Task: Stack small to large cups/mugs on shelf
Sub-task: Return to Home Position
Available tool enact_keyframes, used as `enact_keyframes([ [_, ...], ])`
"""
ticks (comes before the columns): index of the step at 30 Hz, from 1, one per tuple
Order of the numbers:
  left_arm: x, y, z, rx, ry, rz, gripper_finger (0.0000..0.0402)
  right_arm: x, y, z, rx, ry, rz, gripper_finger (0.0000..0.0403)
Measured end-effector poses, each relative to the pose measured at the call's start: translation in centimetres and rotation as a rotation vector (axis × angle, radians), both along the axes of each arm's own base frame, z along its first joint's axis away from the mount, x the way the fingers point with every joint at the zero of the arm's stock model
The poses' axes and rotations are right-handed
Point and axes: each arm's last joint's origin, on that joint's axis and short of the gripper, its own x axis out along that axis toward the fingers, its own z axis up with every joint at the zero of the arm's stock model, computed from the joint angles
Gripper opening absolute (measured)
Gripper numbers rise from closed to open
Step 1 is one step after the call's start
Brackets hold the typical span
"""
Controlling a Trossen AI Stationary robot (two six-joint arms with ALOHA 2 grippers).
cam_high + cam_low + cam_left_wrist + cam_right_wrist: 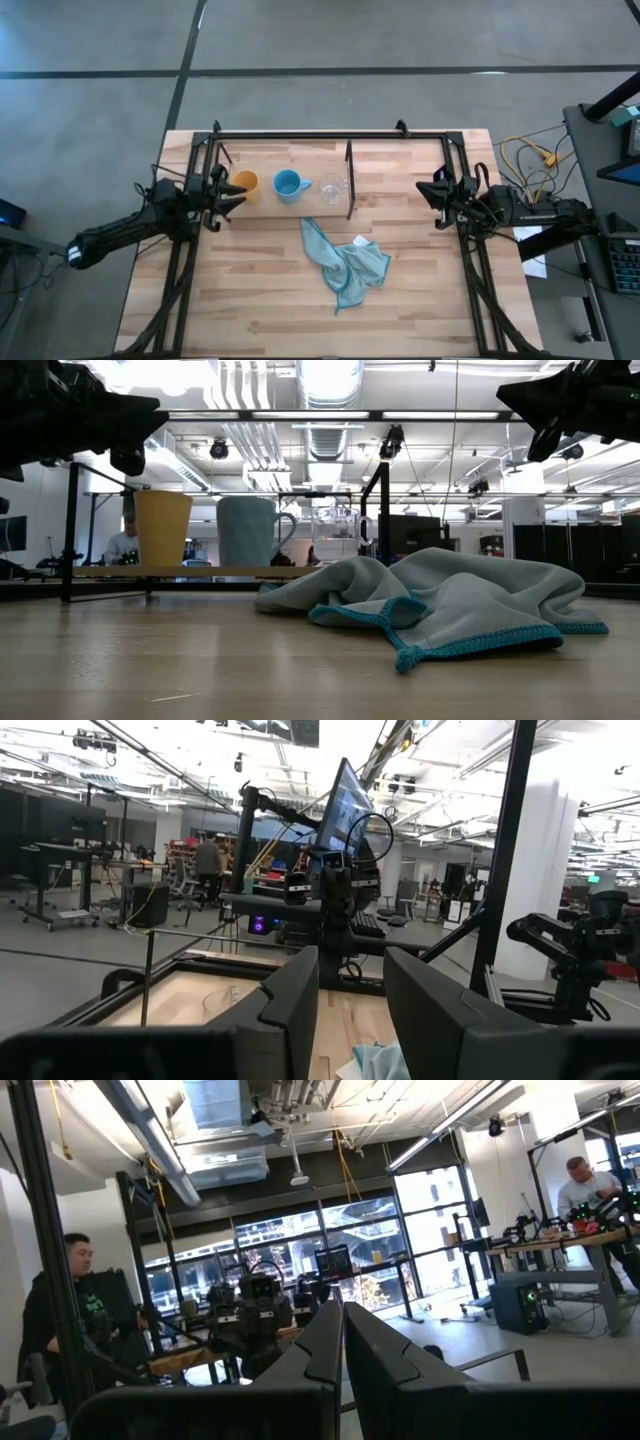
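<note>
Three vessels stand side by side on the light-wood shelf (270, 205): a yellow-orange cup (245, 183) at the left, a light blue mug (289, 185) with its handle toward the right, and a clear glass cup (333, 188) next to the black divider rod (349, 180). In the low view the yellow-orange cup (162, 527), the light blue mug (247, 530) and the clear glass cup (336, 538) stand upright on their bases. My left gripper (232, 194) is open, raised above the table just left of the yellow-orange cup. My right gripper (425, 190) is shut and empty, raised at the right.
A crumpled light blue cloth (345, 262) lies on the tabletop in front of the shelf; it also shows in the low view (440, 605). A black metal frame (330, 135) runs around the back and sides of the table. People show in the room beyond.
</note>
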Motion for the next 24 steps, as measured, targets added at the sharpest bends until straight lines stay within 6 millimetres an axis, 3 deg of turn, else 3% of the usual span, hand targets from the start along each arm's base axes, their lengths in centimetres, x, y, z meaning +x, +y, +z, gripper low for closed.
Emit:
enact_keyframes([
  [24,-0.88,-0.38,0.94,0.051,-0.118,0.002,0.0102,-0.27,0.00,0.20,0.000,-0.026,0.000,0.0009],
])
